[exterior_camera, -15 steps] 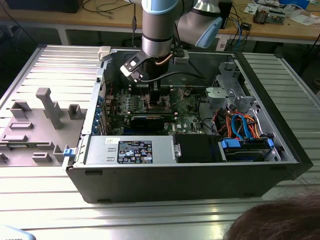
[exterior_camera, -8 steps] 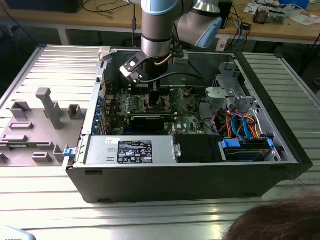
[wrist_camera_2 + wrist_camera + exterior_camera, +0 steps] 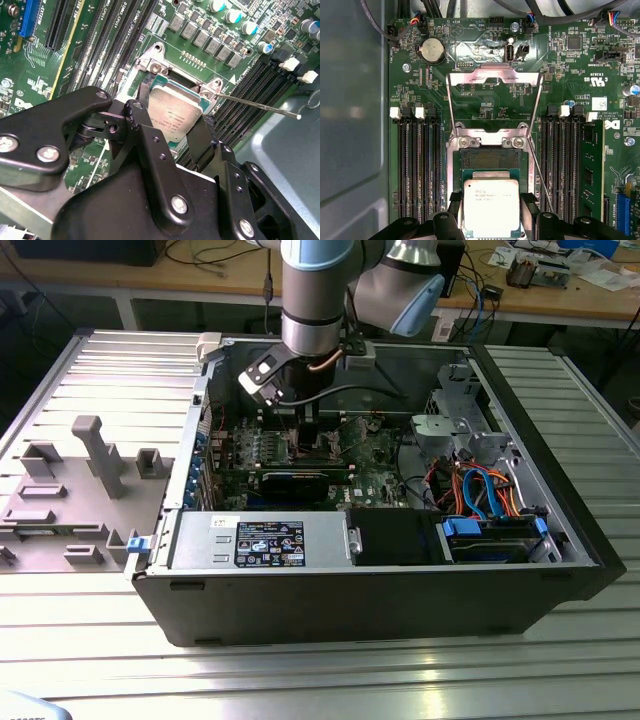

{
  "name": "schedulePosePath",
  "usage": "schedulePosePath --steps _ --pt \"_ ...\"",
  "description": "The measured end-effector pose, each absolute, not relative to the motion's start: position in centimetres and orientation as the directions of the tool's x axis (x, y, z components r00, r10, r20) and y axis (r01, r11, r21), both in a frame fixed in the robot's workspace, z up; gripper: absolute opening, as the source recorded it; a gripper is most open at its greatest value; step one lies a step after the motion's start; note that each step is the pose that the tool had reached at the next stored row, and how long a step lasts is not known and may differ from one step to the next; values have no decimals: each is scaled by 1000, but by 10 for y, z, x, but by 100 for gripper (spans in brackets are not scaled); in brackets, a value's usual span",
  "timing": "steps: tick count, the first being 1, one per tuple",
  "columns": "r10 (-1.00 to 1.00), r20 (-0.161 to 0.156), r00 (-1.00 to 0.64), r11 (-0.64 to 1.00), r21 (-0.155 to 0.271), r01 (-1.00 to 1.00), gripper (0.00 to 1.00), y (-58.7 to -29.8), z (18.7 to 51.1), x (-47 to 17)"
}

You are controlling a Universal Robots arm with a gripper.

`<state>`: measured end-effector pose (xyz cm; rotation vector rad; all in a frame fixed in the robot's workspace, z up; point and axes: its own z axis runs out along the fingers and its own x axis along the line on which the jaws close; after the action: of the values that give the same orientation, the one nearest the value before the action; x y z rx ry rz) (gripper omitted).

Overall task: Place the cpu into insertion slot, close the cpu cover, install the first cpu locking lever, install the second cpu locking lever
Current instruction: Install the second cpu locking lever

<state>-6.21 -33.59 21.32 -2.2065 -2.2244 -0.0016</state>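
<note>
In both wrist views the cpu (image 3: 491, 210) (image 3: 176, 116), a flat square chip with a dull silver top, sits clamped between my black fingers (image 3: 454, 201) (image 3: 199, 134). My gripper (image 3: 491, 200) (image 3: 172, 117) is shut on its two opposite edges. The chip lies over one end of the insertion slot (image 3: 490, 159), whose dark centre shows beyond it; I cannot tell whether they touch. The cpu cover (image 3: 495, 75), a shiny frame with a window, stands flipped open behind the slot. A thin locking lever (image 3: 540, 175) (image 3: 260, 106) juts out beside the slot, unlatched. The arm (image 3: 315, 310) reaches down into the computer case (image 3: 330, 600).
Long memory slots (image 3: 417, 165) (image 3: 561, 165) flank the socket on both sides. A grey case wall (image 3: 350, 125) runs along one board edge. In the exterior view, a black graphics card (image 3: 300, 480), power supply (image 3: 260, 540) and cabled drive bay (image 3: 490, 515) crowd the case; a grey fixture (image 3: 85, 475) lies outside.
</note>
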Motion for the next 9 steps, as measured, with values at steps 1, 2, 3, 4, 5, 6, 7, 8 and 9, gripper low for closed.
schedulePosePath --steps 1,2,3,4,5,6,7,8,9 --pt "1000 7 -9 9 -5 1000 55 -335 213 -62" --pt "1000 7 -11 11 -5 1000 55 -335 213 -62" --pt "1000 7 -17 17 -5 1000 55 -335 213 -62" --pt "1000 7 -24 24 -5 1000 55 -334 213 -62" --pt "1000 6 -31 31 -5 1000 55 -334 212 -62" --pt "999 3 -34 34 -5 999 55 -334 212 -61" --pt "999 -2 -34 34 -6 999 55 -334 210 -59" --pt "999 -4 -34 34 -6 999 55 -334 210 -58" --pt "999 -5 -34 34 -6 999 55 -334 209 -57"
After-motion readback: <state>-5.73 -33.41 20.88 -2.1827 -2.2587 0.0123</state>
